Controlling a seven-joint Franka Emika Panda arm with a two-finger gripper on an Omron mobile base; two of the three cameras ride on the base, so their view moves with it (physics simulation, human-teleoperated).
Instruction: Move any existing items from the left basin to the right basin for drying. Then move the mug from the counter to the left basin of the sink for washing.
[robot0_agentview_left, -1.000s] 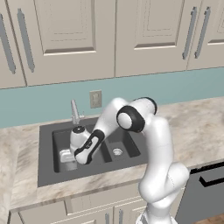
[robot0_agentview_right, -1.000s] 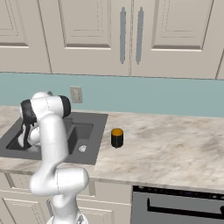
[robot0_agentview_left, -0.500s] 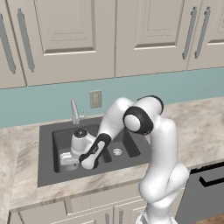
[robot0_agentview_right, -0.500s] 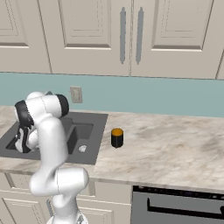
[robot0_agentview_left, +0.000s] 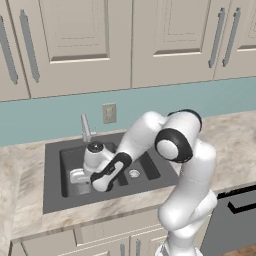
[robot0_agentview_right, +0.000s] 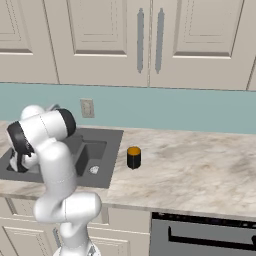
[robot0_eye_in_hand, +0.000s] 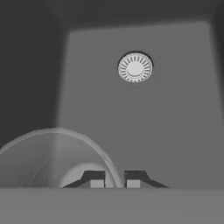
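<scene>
A matt, dark grey sink (robot0_agentview_left: 52, 197) is sitting in a beige, marble-patterned stone counter (robot0_agentview_right: 200, 170) with light brown veins. A thin, silvery metal faucet (robot0_agentview_left: 86, 127) is catching light. The glass tumbler (robot0_eye_in_hand: 48, 157) is looking clear and smooth. The round drain (robot0_eye_in_hand: 135, 68) is showing bright metal. The mug (robot0_agentview_right: 133, 157) is looking black outside, orange inside.

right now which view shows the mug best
The right base view: the mug stands in full sight on the counter, right of the sink, orange inside visible. The left base and hand views look at the sink instead.
</scene>
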